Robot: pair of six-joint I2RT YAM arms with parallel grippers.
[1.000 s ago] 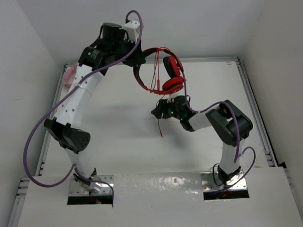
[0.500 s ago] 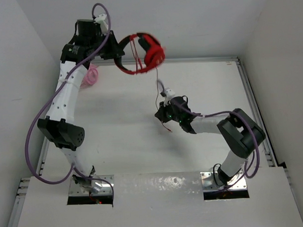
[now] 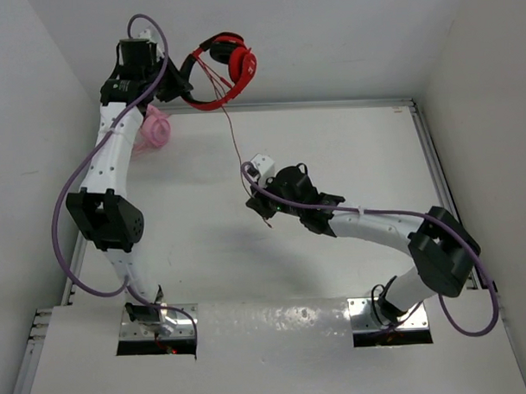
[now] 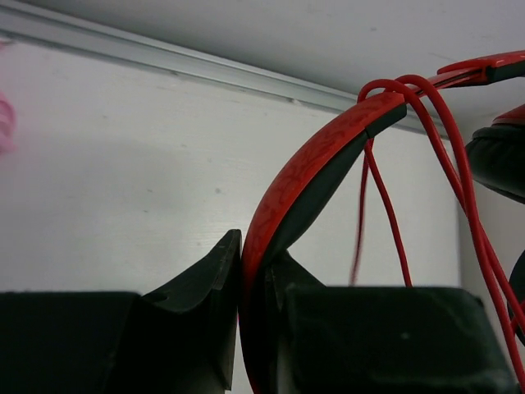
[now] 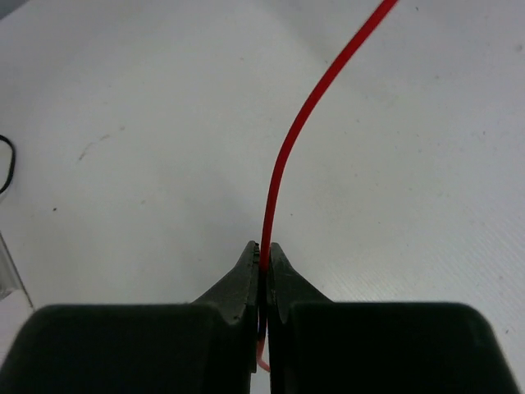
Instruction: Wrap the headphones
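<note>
The red headphones [image 3: 239, 66] are up in the air over the far left of the table [image 3: 356, 142]. The band bends like a bow, and the round cups sit at its right end. The left gripper [image 4: 254, 250] pinches the band tight. The thin red cord [image 5: 271, 205] runs in a long line down to the right gripper [image 5: 264, 256], which is closed on it. Pink headphones [image 3: 153, 132] lie near the left arm.

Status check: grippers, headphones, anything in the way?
Left gripper shut on headband, headphones hanging aloft. Right gripper shut on cord. Pink headphones far left, off the cord.
</note>
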